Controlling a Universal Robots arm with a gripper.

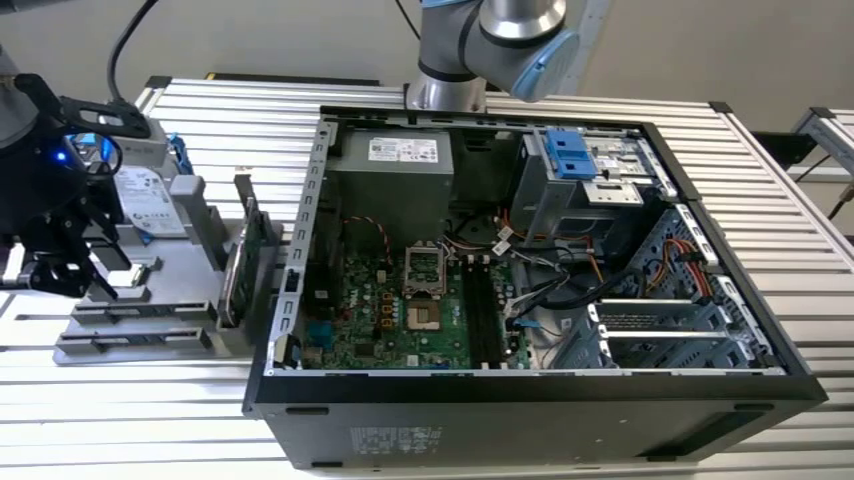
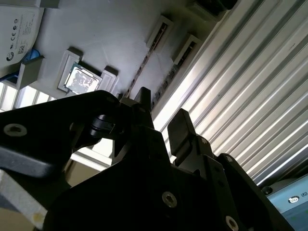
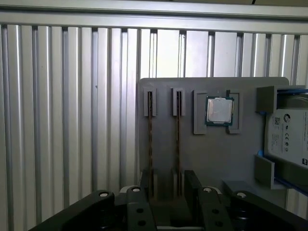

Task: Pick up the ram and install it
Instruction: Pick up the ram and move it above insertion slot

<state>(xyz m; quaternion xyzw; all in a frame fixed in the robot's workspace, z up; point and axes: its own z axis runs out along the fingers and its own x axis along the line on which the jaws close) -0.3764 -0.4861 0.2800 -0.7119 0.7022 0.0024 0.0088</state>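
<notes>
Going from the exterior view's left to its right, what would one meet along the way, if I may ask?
gripper → hard drive → green expansion card → motherboard → blue drive caddy

A slatted metal surface spans the exterior view. An open black case lies across its centre and right, showing a green motherboard with a socket. A grey power supply sits toward the top, a blue bracket at upper right, and loose cables at mid-right. At the exterior view's left a grey tray carries a hard drive. A green card stands upright at the tray's edge nearest the case. In the first wrist view a processor lies in a tray recess.
</notes>
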